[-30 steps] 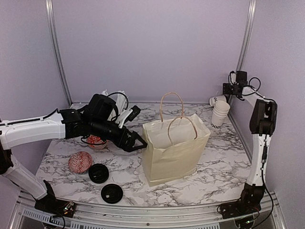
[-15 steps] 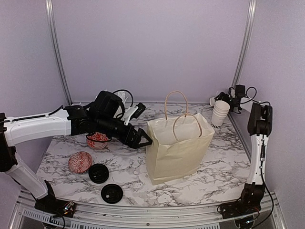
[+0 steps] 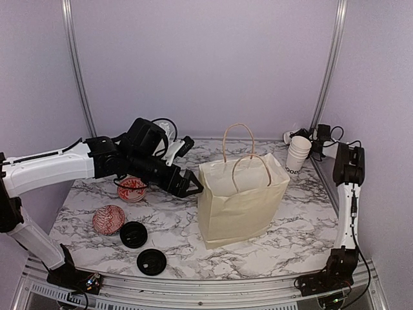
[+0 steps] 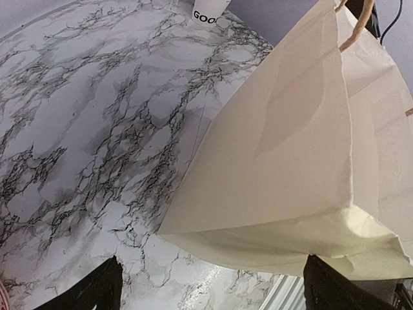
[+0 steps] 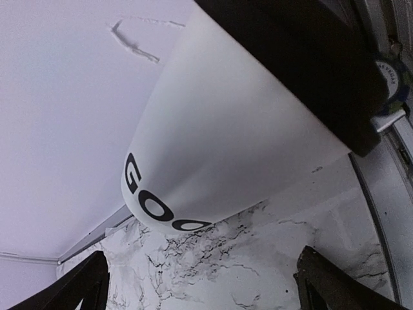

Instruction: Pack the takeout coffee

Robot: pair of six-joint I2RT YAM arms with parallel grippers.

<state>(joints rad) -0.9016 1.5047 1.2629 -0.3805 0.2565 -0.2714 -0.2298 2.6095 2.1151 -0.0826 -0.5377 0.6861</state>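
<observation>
Left fingers: I hold them spread wide just beside the left wall of the upright paper bag, which stands mid-desk; in my wrist view the bag's lower edge spans the gap between them. Right fingers: I hold them spread too, at the far right corner, close against a white cup lettered "GOO", pinching nothing. The stacked cups stand right of the bag, a lying cup behind them, and two black lids rest front left

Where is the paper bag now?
In the top view, the paper bag stands upright at centre, between the left end effector and the white cup stack at far right.
</observation>
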